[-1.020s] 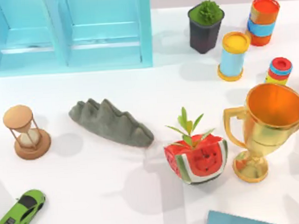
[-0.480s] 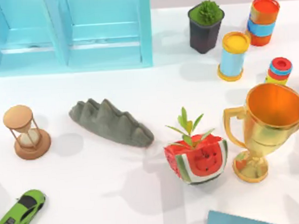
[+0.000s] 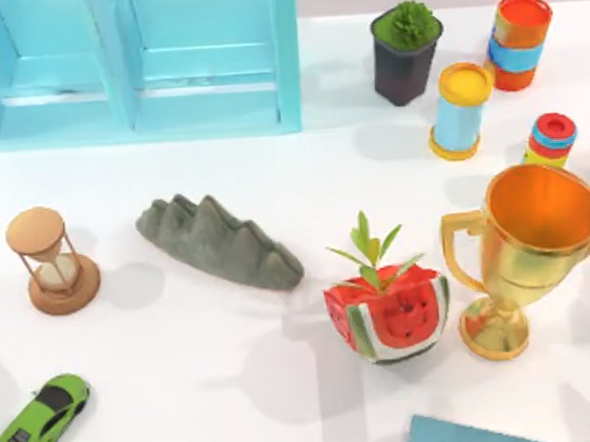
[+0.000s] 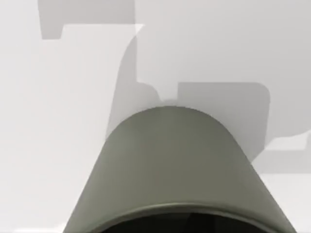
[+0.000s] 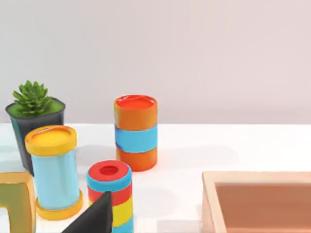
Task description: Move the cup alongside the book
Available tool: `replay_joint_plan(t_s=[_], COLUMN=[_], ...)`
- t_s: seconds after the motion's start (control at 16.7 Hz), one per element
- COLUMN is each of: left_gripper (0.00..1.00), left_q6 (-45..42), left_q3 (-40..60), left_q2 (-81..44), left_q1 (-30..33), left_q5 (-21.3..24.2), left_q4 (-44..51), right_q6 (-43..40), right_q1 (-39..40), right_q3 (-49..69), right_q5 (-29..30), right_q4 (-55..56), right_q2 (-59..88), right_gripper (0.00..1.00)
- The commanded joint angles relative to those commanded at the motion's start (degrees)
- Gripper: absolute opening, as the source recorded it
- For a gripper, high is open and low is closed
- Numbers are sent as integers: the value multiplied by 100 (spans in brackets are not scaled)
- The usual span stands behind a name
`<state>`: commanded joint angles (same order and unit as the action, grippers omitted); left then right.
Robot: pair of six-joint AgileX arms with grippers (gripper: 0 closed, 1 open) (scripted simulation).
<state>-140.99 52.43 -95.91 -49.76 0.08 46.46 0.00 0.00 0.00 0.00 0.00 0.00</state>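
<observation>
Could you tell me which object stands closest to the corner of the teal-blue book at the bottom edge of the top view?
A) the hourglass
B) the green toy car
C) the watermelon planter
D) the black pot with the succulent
C: the watermelon planter stands just above the book corner in the top view, while the hourglass, green toy car and black pot lie much farther off.
</observation>
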Motion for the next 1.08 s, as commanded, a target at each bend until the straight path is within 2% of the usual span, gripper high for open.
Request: replay_joint_plan(t_s=[0.18, 0.24, 0.78, 1.08], left_gripper=[2, 0, 0, 0], left_q6=[0, 0, -11, -27], left_q3=[0, 0, 17, 409], left_q2=[0, 0, 17, 242], left_q1=[0, 0, 6, 10], left_q5=[0, 0, 6, -3], left_q4=[0, 0, 17, 691], right_q6=[0, 0, 0, 0], right_q1=[0, 0, 0, 0], right_q3=[0, 0, 0, 0], right_q5=[0, 0, 0, 0], right_q4=[0, 0, 0, 0], right_q2=[0, 0, 0, 0], right_gripper=[100, 100, 100, 100])
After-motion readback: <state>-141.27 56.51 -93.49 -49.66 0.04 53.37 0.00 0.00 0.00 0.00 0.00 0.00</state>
